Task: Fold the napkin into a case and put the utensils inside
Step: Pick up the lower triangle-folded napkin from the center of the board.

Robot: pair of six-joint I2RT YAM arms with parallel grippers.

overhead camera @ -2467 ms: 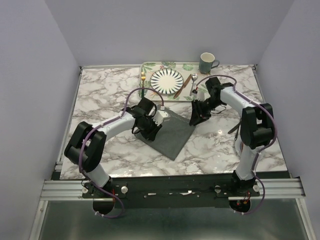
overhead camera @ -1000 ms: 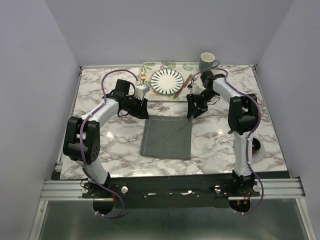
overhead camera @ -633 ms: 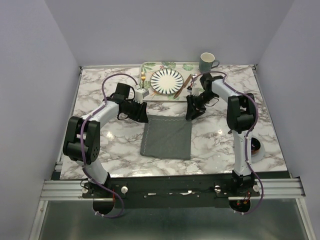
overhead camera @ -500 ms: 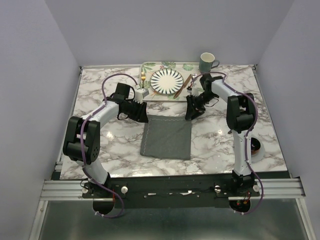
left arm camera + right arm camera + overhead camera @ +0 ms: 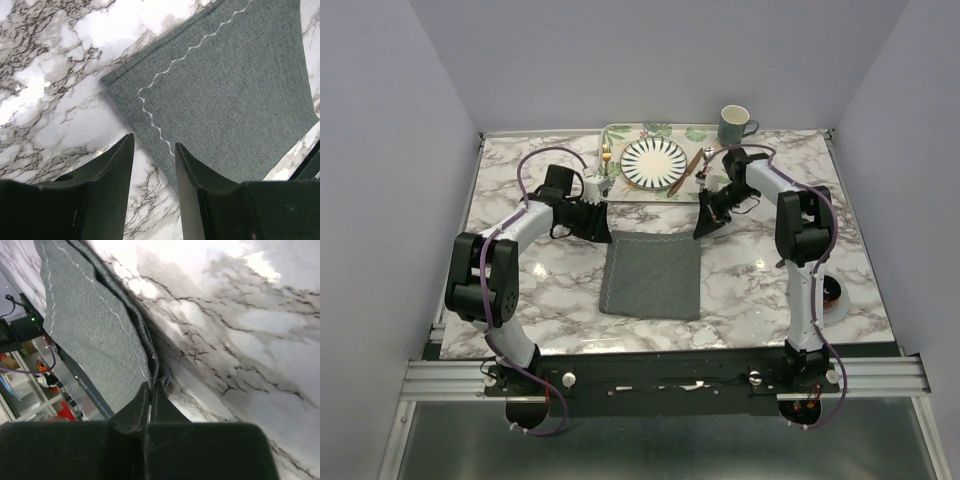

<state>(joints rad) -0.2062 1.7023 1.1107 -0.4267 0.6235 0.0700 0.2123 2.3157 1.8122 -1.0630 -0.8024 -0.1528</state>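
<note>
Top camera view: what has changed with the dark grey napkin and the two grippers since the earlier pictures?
The dark grey cloth napkin turned from a diamond position to lie square with the table. Both arms moved to its far corners. The right gripper closed on the far right corner; the left gripper stands open at the far left corner, holding nothing. The striped plate and the green mug stayed in place.

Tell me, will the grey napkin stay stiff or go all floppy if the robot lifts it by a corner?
Probably floppy: where the right gripper pinches the napkin, its edge bunches into soft layers. It is likely light, since it looks like thin woven cloth lying flat. Its rough weave might make it drag rather than slip when pushed.
</note>
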